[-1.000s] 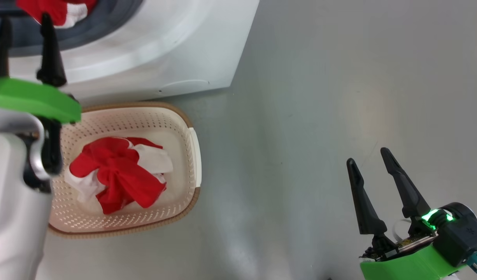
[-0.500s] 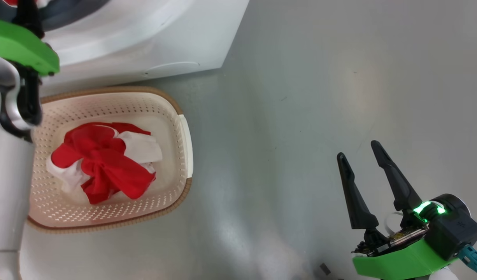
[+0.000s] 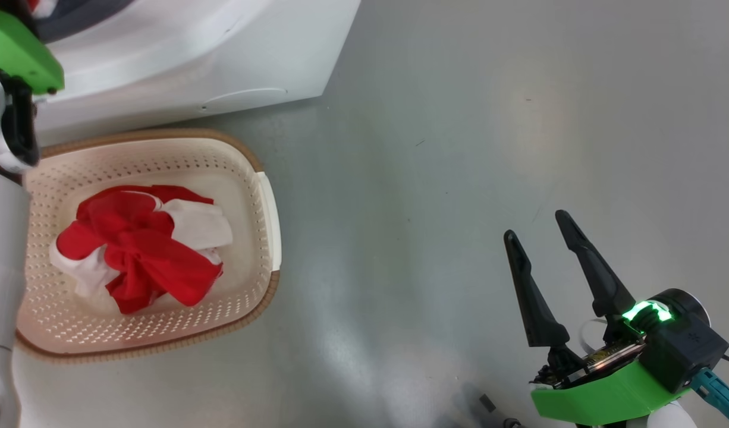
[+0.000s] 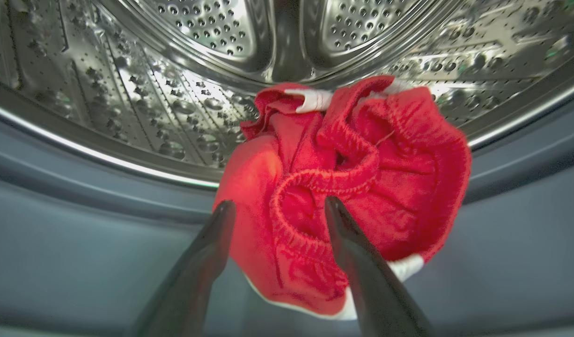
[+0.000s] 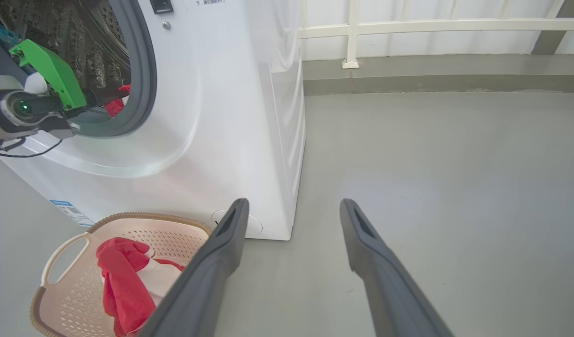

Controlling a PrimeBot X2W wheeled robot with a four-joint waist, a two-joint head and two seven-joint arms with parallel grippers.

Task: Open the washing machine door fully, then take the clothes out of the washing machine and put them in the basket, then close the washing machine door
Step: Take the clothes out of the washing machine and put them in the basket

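Basket [image 3: 268, 214] rim just beside washing machine [image 3: 192, 59] base

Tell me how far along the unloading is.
Done: the washing machine is open and one red garment lies in the basket. In hand: the open left pincer is over a second garment at the drum's lip, ungripped. Left: lift it out, basket it, close the door. Right pincer hangs open, empty.

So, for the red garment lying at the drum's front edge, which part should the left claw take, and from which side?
Take the red garment by the raised gathered band at its middle, coming straight in from the door side. That ridge bulges toward the open left claw, whose fingers flank part of it, so closing there should probably catch a thick fold.
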